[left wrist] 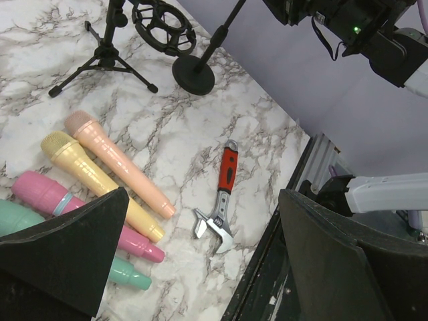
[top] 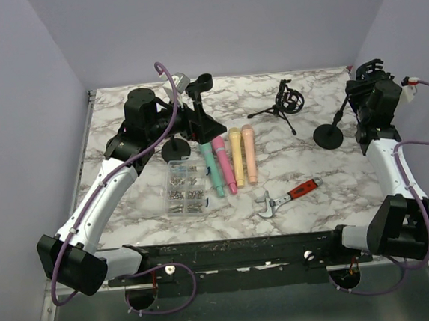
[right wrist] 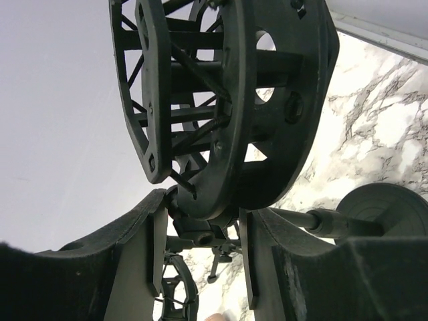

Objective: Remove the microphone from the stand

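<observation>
Gaping wide with nothing in it, the left pincer [left wrist: 202, 200] hangs beside the stand [top: 177, 146] at the back left of the worktop [top: 297, 161], where the clip at the top sits empty. I'd judge a microphone light, rigid and smooth-barrelled, its mesh head dentable, so grip the barrel below the head. Over on the other side, the right pincer [right wrist: 204, 221] looks clamped on another stand's shock mount [right wrist: 200, 100].
</observation>
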`<state>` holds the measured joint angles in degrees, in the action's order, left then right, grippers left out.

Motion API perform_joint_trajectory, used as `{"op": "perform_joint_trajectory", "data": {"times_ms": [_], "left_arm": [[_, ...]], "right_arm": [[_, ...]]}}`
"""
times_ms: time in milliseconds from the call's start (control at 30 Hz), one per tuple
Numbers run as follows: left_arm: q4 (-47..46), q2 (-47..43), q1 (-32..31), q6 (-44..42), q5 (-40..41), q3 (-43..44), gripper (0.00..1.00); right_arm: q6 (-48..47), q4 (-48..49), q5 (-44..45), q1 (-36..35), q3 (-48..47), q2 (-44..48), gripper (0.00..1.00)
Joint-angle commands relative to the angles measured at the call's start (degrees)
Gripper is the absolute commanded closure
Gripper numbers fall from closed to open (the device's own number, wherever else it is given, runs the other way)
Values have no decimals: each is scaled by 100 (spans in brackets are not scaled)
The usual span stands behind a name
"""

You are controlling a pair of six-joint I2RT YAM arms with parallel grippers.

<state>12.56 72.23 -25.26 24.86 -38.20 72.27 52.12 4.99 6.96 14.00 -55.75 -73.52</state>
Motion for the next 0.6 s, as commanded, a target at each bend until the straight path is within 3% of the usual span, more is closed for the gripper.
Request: {"op": "perform_joint_trajectory", "data": {"times_ms": [0, 567], "left_arm": [[-78, 20, -28, -25, -164, 94, 1], [-160, -24, -33, 45, -202, 45, 1]], "right_arm": [[-526, -934, -27, 52, 441, -314, 77], [-776, -639, 241, 50, 1232, -744, 75]]}}
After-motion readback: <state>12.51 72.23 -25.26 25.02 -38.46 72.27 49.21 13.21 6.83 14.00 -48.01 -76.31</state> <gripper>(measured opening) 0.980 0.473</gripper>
